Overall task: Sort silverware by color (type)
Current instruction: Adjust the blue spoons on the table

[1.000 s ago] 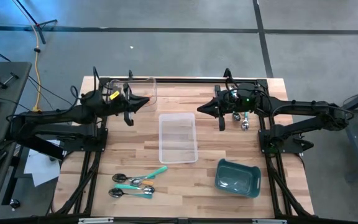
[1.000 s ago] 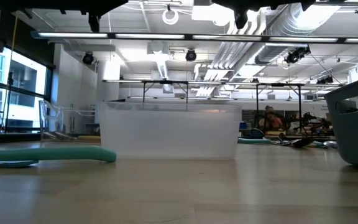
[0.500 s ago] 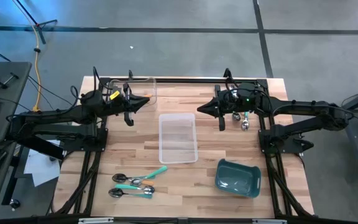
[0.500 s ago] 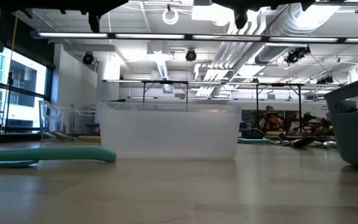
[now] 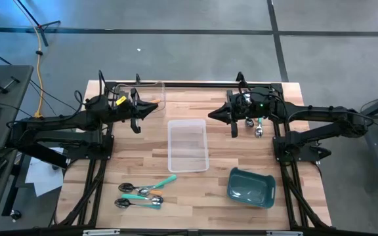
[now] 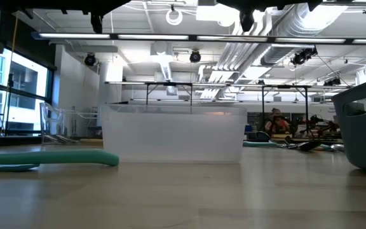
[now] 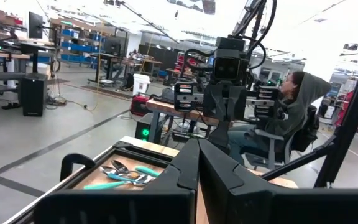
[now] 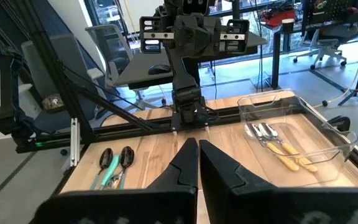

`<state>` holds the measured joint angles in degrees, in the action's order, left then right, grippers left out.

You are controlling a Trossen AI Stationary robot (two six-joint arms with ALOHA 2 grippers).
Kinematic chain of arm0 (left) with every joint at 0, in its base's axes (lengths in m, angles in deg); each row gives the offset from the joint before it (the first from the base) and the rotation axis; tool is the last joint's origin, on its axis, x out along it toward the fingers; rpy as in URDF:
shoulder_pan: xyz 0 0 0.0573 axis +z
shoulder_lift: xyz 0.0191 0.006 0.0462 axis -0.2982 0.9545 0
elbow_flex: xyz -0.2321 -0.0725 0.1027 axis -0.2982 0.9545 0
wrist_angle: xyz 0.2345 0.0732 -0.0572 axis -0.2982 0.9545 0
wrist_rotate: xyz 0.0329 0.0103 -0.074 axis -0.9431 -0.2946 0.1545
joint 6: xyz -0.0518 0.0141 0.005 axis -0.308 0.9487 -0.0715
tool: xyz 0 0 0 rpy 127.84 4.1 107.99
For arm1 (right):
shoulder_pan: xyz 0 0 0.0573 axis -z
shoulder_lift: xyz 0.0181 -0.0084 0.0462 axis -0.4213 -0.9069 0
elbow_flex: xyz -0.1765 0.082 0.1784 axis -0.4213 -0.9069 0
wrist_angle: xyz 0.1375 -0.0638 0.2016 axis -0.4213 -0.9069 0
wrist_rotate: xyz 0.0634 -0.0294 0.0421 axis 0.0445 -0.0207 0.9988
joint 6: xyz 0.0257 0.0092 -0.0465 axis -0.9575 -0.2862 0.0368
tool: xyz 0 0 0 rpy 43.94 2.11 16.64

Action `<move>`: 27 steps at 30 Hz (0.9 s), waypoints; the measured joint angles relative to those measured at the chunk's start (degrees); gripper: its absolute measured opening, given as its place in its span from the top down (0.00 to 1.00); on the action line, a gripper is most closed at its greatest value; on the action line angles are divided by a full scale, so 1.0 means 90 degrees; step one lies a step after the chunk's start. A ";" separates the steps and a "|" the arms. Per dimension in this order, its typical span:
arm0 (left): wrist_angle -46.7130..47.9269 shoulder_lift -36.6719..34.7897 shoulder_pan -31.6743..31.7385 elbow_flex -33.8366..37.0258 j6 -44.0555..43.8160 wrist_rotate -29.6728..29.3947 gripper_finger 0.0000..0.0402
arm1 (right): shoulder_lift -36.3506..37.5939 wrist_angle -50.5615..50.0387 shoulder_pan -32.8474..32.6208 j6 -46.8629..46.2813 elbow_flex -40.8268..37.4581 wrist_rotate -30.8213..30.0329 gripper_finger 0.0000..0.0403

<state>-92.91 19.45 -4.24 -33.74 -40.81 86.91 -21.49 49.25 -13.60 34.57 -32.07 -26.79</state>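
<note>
With your left gripper [image 5: 155,107] and right gripper [image 5: 210,115] both pinched shut and empty, you risk leaving the loose spoons [image 5: 142,194] near the table's front edge unsorted, or mixing colours in one tray [image 5: 188,145].

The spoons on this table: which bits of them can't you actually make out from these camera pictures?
- Spoons by the right gripper: in the high view the arm covers most of them; their number stays unclear.
- Orange-handled spoons in the far clear tray: in the high view the left gripper and glare hide them.
- Front spoons: overlapping, so the count is unsure; the low view shows only some handles.
</note>
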 joint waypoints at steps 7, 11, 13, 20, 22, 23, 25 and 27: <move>0.0002 0.0000 0.0000 0.0000 -0.0110 0.0000 1.00 | 0.0000 -0.0019 0.0004 -0.0174 0.0000 -0.0310 0.86; 0.0002 0.0000 0.0000 0.0000 -0.0114 0.0000 1.00 | 0.0000 -0.0110 0.0004 -0.0233 0.0000 -0.0599 0.72; 0.0002 0.0000 0.0000 0.0000 -0.0114 0.0000 1.00 | 0.0000 -0.0125 0.0004 -0.0236 0.0000 -0.0618 0.66; 0.0002 0.0000 0.0000 -0.0002 -0.0170 0.0000 1.00 | 0.0000 -0.0137 0.0004 -0.0238 0.0000 -0.0622 0.60; 0.0000 0.0000 0.0000 -0.0002 -0.0170 0.0000 1.00 | 0.0000 -0.0134 0.0004 -0.0411 0.0000 -0.0724 0.60; 0.0002 0.0000 0.0000 -0.0002 -0.0170 0.0000 1.00 | 0.0000 -0.0161 0.0002 -0.0561 0.0008 -0.0954 0.60; 0.0002 0.0000 0.0000 -0.0002 -0.0173 0.0000 1.00 | -0.0003 -0.0668 0.0001 -0.0887 0.0205 -0.1756 0.60; 0.0002 0.0000 0.0000 -0.0002 -0.0172 -0.0001 1.00 | -0.0002 -0.1595 0.0061 -0.1177 0.0568 -0.2992 0.61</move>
<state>-92.89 19.45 -4.24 -33.76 -42.36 86.91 -21.51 34.89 -13.04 23.98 -26.96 -53.72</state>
